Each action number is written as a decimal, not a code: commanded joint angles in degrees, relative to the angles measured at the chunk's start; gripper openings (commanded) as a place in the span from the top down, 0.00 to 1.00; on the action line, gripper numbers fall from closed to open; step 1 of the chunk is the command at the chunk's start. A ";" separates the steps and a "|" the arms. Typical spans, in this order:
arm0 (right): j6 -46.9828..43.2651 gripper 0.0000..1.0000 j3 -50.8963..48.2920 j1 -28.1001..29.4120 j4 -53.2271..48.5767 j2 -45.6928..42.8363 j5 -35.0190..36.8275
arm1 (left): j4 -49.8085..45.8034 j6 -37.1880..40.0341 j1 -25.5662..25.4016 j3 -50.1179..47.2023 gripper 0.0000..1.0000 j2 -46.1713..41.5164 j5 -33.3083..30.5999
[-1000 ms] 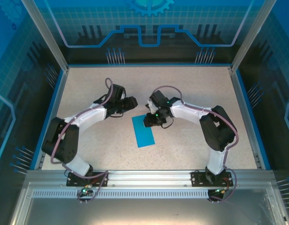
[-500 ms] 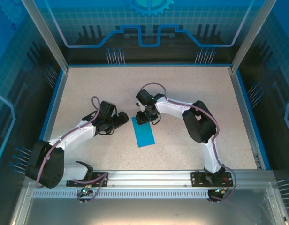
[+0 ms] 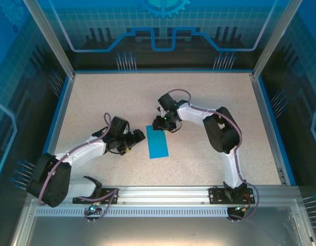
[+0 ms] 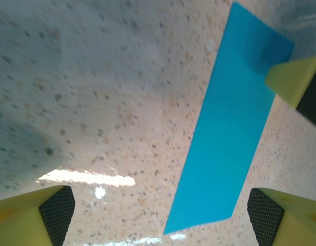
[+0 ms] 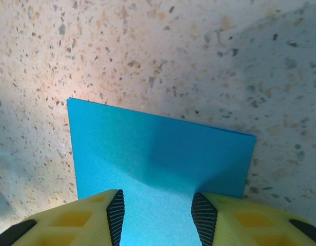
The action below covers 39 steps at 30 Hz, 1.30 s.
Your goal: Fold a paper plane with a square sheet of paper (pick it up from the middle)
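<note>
The teal-blue sheet of paper (image 3: 158, 143) lies flat on the speckled table as a long narrow rectangle. My left gripper (image 3: 139, 137) sits low just left of it, open wide. In the left wrist view the left gripper (image 4: 160, 215) has the paper's near corner between its spread fingertips, and the paper (image 4: 231, 120) runs away to the upper right. My right gripper (image 3: 162, 125) hangs over the paper's far end, open. In the right wrist view the right gripper (image 5: 159, 218) has both tips above the paper (image 5: 158, 146), nothing pinched.
Blue-rimmed walls (image 3: 63, 113) bound the table on the left, right and back. The metal rail (image 3: 158, 193) with the arm bases runs along the near edge. One yellow fingertip (image 4: 291, 79) of the right gripper shows over the paper's far end in the left wrist view.
My left arm swung down toward the near side, and its gripper opened wide beside the paper's left edge. My right gripper shifted slightly over the paper's far end. The paper turned slightly and shifted a little toward the back.
</note>
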 commanded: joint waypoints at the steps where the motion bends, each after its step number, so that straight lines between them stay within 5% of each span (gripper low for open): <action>1: 2.97 0.55 -3.88 -2.93 -3.09 3.42 3.32 | 0.47 -3.09 -2.51 -1.24 0.09 0.58 3.31; 12: 3.87 0.56 -5.01 -4.31 -2.13 4.78 1.39 | 5.87 -8.59 -8.48 -1.19 0.11 6.06 7.78; 24: 1.03 0.64 -4.78 -4.79 1.06 0.57 -4.47 | 3.83 -7.91 -10.36 3.53 0.33 11.65 6.51; 39: -9.04 0.64 5.10 -0.01 -7.97 0.26 9.92 | 3.44 -6.93 -10.95 4.24 0.42 7.86 4.84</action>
